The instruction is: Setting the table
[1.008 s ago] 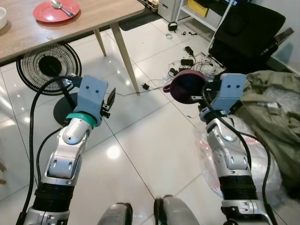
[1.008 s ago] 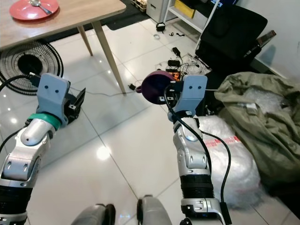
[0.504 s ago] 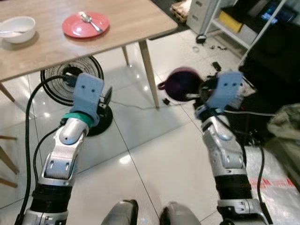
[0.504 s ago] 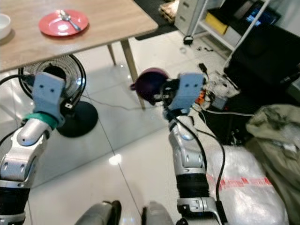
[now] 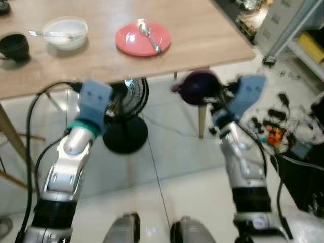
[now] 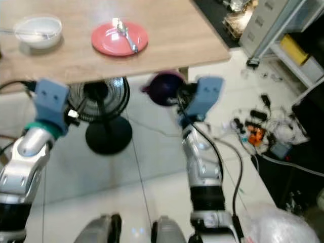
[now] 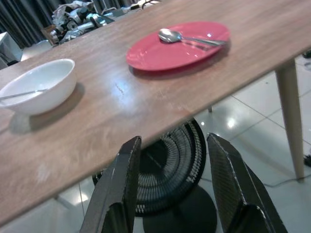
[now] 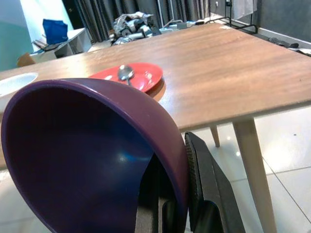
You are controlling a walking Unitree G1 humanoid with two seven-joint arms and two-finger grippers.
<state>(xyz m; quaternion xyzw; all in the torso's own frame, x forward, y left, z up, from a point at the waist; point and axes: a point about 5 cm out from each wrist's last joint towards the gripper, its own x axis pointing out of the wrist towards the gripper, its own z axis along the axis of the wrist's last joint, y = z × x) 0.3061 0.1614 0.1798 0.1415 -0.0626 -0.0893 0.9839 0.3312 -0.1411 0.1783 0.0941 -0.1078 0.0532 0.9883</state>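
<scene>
Left gripper [image 7: 175, 194] raised before the edge of the wooden table [image 5: 202, 35], fingers spread apart, empty. Ahead of it on the tabletop, white bowl [image 5: 64, 33] with a utensil inside; further right, red plate [image 5: 143, 39] carrying a spoon [image 5: 148, 34]. Black fan [image 5: 126, 119] on the floor beneath. Right gripper [image 8: 182, 194] pinching the rim of the purple bowl [image 5: 199, 87], held just below the table edge, near the plate.

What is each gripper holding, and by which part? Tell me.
The right gripper holds the purple bowl by its rim. The left gripper is open and holds nothing.
</scene>
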